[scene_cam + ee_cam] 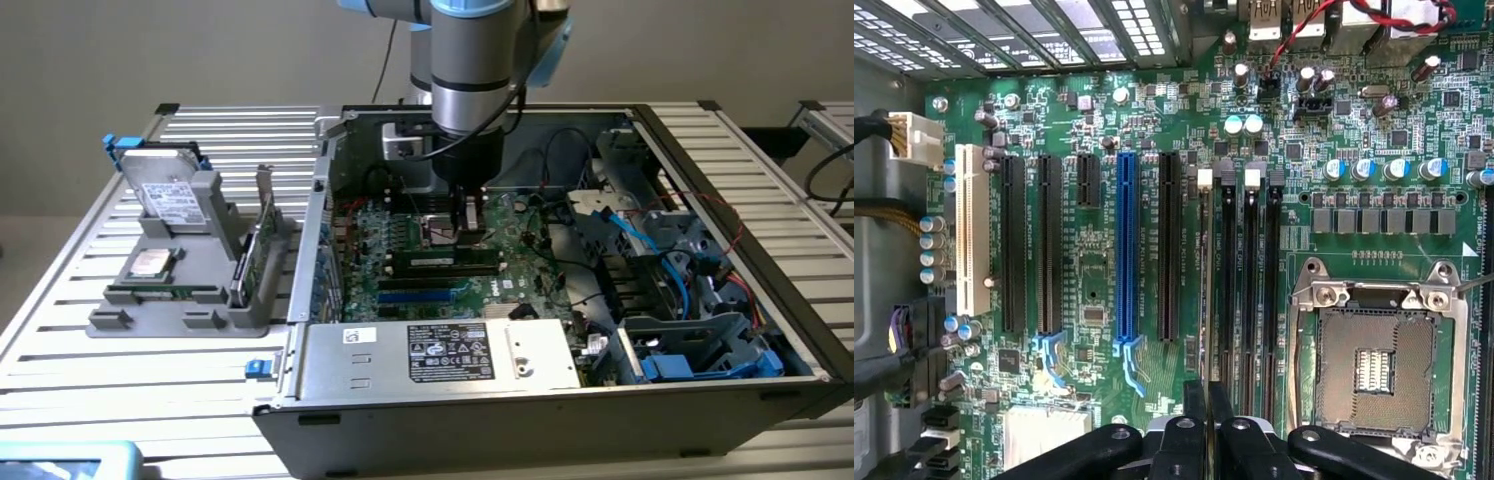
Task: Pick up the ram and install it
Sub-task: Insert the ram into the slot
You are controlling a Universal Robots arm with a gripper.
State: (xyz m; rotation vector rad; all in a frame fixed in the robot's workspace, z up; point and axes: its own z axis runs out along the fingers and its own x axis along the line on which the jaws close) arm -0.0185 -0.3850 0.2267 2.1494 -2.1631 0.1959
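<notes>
My gripper reaches down inside the open computer case, over the green motherboard. Its two black fingers are shut on the ram, which the wrist view shows edge-on as a thin strip between the fingertips of the gripper. The ram runs along the first black memory slot, the one with a white latch at its far end. In the exterior view the ram is a long dark stick just under the fingers. Whether it sits fully down in the slot I cannot tell.
Further black memory slots and the open CPU socket lie beside the ram. A blue expansion slot and black ones lie on the other side. The silver power supply fills the case front. A grey parts holder stands at the exterior view's left.
</notes>
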